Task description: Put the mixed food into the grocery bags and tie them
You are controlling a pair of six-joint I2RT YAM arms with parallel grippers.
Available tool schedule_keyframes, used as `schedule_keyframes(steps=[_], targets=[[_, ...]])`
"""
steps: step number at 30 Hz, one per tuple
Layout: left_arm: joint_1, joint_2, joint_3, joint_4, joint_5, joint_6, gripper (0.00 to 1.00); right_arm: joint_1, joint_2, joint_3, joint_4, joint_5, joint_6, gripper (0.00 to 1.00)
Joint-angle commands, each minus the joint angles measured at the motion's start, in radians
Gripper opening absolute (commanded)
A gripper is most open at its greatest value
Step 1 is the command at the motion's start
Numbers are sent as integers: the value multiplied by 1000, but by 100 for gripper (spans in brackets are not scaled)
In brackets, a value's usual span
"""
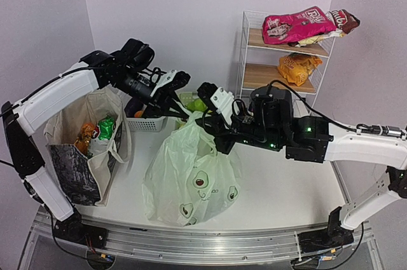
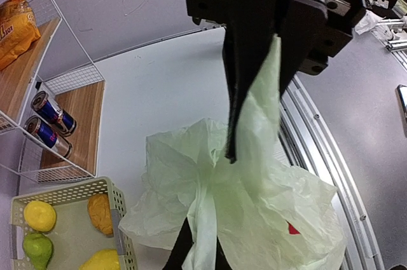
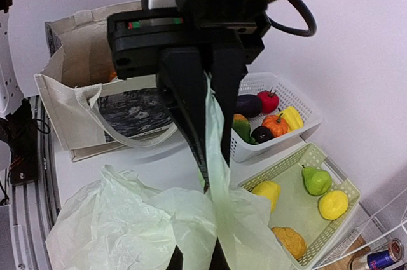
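Pale-green plastic is clamped tight in both claws: the left gripper and the right gripper each pinch a handle strip of the avocado-print bag, which sits bulging mid-table. Left of it stands the canvas tote, with an orange packet and a green-white packet inside. Further back sit a white basket and a green basket of toy fruit.

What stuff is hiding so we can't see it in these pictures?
- Top view: what's inside the pale-green plastic avocado bag; its cloudy film hides it.
- Top view: the beige canvas tote's bottom; its walls hide it.
- Top view: most of the white slotted basket; the left arm covers it.
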Motion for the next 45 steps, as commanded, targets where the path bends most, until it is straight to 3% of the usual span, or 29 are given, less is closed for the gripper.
schedule_keyframes(steps=[1,5,13,22,28,45], targets=[[-3,-73,-33,10,-10,-34,0,-33,8,6,69,58,-21,0],[-3,-86,-44,33,-11,-91,0,-59,33,-8,41,103,-23,0],[-26,-89,-93,66,-59,-157,0,-102,47,4,44,-69,-8,13],[-38,-83,-85,67,-64,-189,0,-199,55,-26,31,-283,13,38],[-38,-80,-80,57,-69,-179,0,-220,92,54,-102,-409,-48,60],[-44,-58,-71,12,-74,-138,0,-267,164,167,-181,-506,-152,63]])
